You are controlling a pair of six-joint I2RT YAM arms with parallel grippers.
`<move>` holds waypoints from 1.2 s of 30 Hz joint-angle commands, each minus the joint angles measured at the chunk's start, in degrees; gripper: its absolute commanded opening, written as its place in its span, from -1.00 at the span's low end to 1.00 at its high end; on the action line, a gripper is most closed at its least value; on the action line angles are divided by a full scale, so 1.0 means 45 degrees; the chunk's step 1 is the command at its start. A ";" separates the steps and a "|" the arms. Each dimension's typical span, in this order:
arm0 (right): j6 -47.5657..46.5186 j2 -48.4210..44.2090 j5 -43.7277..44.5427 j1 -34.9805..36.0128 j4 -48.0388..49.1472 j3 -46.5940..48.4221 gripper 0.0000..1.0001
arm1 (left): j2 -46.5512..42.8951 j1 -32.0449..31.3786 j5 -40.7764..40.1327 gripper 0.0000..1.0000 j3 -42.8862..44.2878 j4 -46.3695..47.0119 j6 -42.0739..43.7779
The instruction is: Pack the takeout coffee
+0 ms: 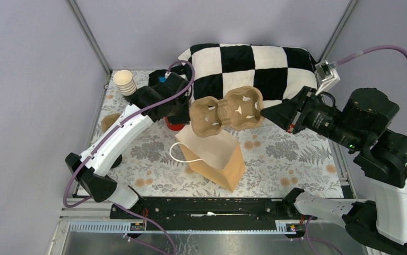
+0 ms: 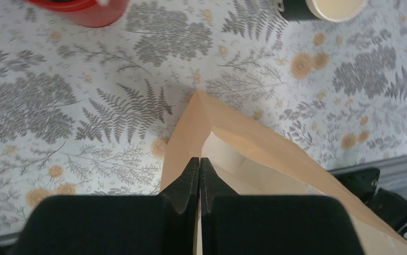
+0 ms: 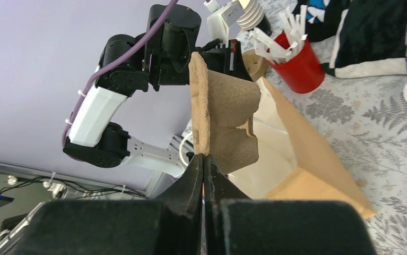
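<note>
Two robot arms show in the overhead view, the left arm (image 1: pixel 119 135) at lower left and the right arm (image 1: pixel 371 133) at right. Each carries one gripper: the left gripper (image 2: pixel 199 162) and the right gripper (image 3: pixel 202 159).

One brown paper bag (image 1: pixel 217 159) is at the centre. One pulp cup carrier (image 1: pixel 226 110) just above it has two wells.

One red cup (image 3: pixel 296 69) holds many white sticks (image 3: pixel 267 42), too crowded to count. One stack of beige cups (image 1: pixel 125 82) is at upper left; how many it contains cannot be told.

There is one dark cup (image 2: pixel 328 6), one checkered cushion (image 1: pixel 254 66) and one floral cloth (image 1: pixel 296 159). One tan object (image 1: pixel 107 121) at left is half hidden, its kind unclear.
</note>
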 commanded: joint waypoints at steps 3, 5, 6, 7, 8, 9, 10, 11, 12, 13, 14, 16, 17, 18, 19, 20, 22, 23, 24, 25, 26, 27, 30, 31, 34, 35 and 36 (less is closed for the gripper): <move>0.0706 0.0727 -0.0970 0.0014 0.1038 0.0011 -1.00 | -0.1504 0.0715 -0.1948 -1.00 -0.0456 -0.0631 -0.2210; 0.0713 0.0689 -0.0676 0.0017 0.1059 -0.0131 -1.00 | -0.1884 0.0777 -0.1871 -1.00 -0.0797 -0.0339 -0.2562; 0.0695 0.0687 -0.0507 0.0012 0.1000 -0.0166 -1.00 | -0.2017 0.0776 -0.1848 -1.00 -0.0914 -0.0316 -0.2770; 0.0644 0.0702 -0.0303 0.0017 0.0885 -0.0170 -1.00 | -0.2088 0.0776 -0.1725 -1.00 -0.1026 -0.0220 -0.2897; 0.0610 0.0721 -0.0011 0.0012 0.0724 -0.0188 -1.00 | -0.2133 0.0793 -0.1612 -1.00 -0.1094 -0.0155 -0.2942; 0.0613 0.0743 0.0223 0.0012 0.0565 -0.0190 -1.00 | -0.2124 0.0800 -0.1650 -1.00 -0.1119 -0.0239 -0.3086; 0.0633 0.0745 0.0489 0.0012 0.0398 -0.0190 -1.00 | -0.2169 0.0796 -0.1637 -1.00 -0.1200 -0.0223 -0.3202; 0.0651 0.0746 0.0798 0.0012 0.0248 -0.0176 -1.00 | -0.2251 0.0796 -0.1584 -1.00 -0.1340 -0.0138 -0.3190; 0.0675 0.0777 0.1162 0.0012 0.0029 -0.0123 -1.00 | -0.2334 0.0795 -0.1541 -1.00 -0.1460 -0.0079 -0.3174; 0.0680 0.0823 0.1603 0.0012 -0.0421 0.0004 -1.00 | -0.2403 0.0805 -0.1541 -1.00 -0.1526 -0.0086 -0.3196; 0.0691 0.0907 0.2056 0.0012 -0.0770 0.0154 -1.00 | -0.2542 0.0814 -0.1453 -1.00 -0.1625 0.0001 -0.3165; 0.0561 0.1241 0.2489 0.0015 -0.1597 0.0494 -1.00 | -0.2764 0.0815 -0.1153 -0.79 -0.1800 0.0348 -0.2935; 0.0463 0.1462 0.2586 0.0012 -0.2006 0.0718 -1.00 | -0.2830 0.0815 -0.1058 -0.65 -0.1857 0.0451 -0.2851; 0.0410 0.1634 0.2665 0.0012 -0.2333 0.0933 -1.00 | -0.2875 0.0815 -0.0994 -0.52 -0.1844 0.0474 -0.2750; 0.0359 0.1765 0.2743 0.0012 -0.2510 0.1022 -1.00 | -0.2898 0.0815 -0.0942 -0.41 -0.1772 0.0464 -0.2625; 0.0360 0.1823 0.2831 0.0012 -0.2584 0.1077 -1.00 | -0.2937 0.0820 -0.0887 -0.32 -0.1685 0.0458 -0.2483; 0.0378 0.1901 0.2684 0.0013 -0.2542 0.1042 -1.00 | -0.3062 0.0815 -0.0776 -0.09 -0.1496 0.0460 -0.2232; 0.0370 0.1989 0.2489 0.0012 -0.2553 0.0999 -1.00 | -0.3170 0.0815 -0.0710 -0.02 -0.1393 0.0489 -0.2104; 0.0367 0.2109 0.2301 0.0012 -0.2584 0.0932 -1.00 | -0.3286 0.0815 -0.0675 0.07 -0.1308 0.0481 -0.2008; 0.0388 0.2156 0.2104 0.0012 -0.2581 0.0799 -1.00 | -0.3394 0.0815 -0.0646 0.15 -0.1236 0.0427 -0.1934; 0.0388 0.2160 0.1933 0.0012 -0.2502 0.0627 -1.00 | -0.3498 0.0815 -0.0667 0.23 -0.1144 0.0349 -0.1891; 0.0405 0.2143 0.1787 0.0012 -0.2375 0.0444 -1.00 | -0.3586 0.0815 -0.0729 0.29 -0.1074 0.0214 -0.1844; 0.0444 0.2193 0.1633 0.0003 -0.2073 0.0101 -1.00 | -0.3797 0.0815 -0.1267 0.31 -0.0865 -0.0400 -0.1681; 0.0414 0.2250 0.1593 0.0011 -0.2011 0.0058 -1.00 | -0.3860 0.0815 -0.1587 0.29 -0.0810 -0.0668 -0.1533; 0.0331 0.2320 0.1939 0.0024 -0.2042 0.0247 -1.00 | -0.3974 0.0815 -0.2791 0.25 -0.0571 -0.1595 -0.1285; 0.0315 0.2263 0.2105 0.0013 -0.1983 0.0243 -1.00 | -0.4039 0.0815 -0.3101 0.25 -0.0573 -0.1806 -0.1239; 0.0284 0.2234 0.2302 0.0014 -0.1988 0.0288 -1.00 | -0.4167 0.0815 -0.3357 0.25 -0.0663 -0.1933 -0.1245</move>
